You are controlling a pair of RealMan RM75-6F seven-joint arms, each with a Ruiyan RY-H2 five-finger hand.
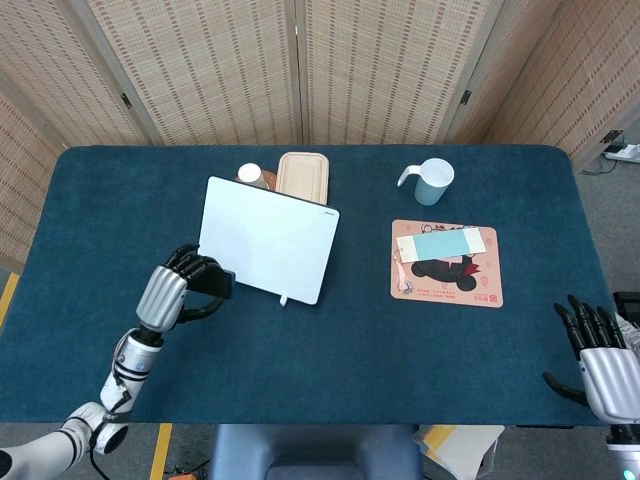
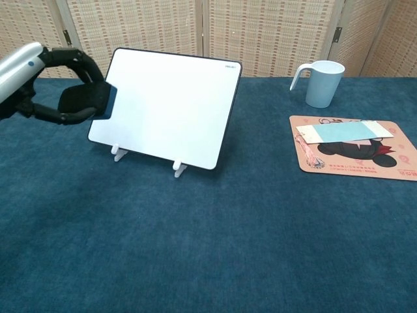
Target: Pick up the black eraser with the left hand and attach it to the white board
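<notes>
The white board [image 1: 268,238] [image 2: 168,106] leans back on two small white feet in the middle of the blue table. My left hand [image 1: 180,286] [image 2: 39,81] grips the black eraser [image 2: 83,100] [image 1: 223,284] in the air, right at the board's left edge. The eraser's right end overlaps that edge in the chest view; whether it touches the board I cannot tell. My right hand [image 1: 598,358] hangs at the table's front right corner, fingers spread and holding nothing.
A light blue mug [image 1: 429,181] [image 2: 320,83] stands at the back right. A cartoon mouse pad [image 1: 446,263] [image 2: 355,147] with a pale blue card on it lies in front of the mug. A tan lidded box [image 1: 303,176] and a small cup [image 1: 250,175] sit behind the board.
</notes>
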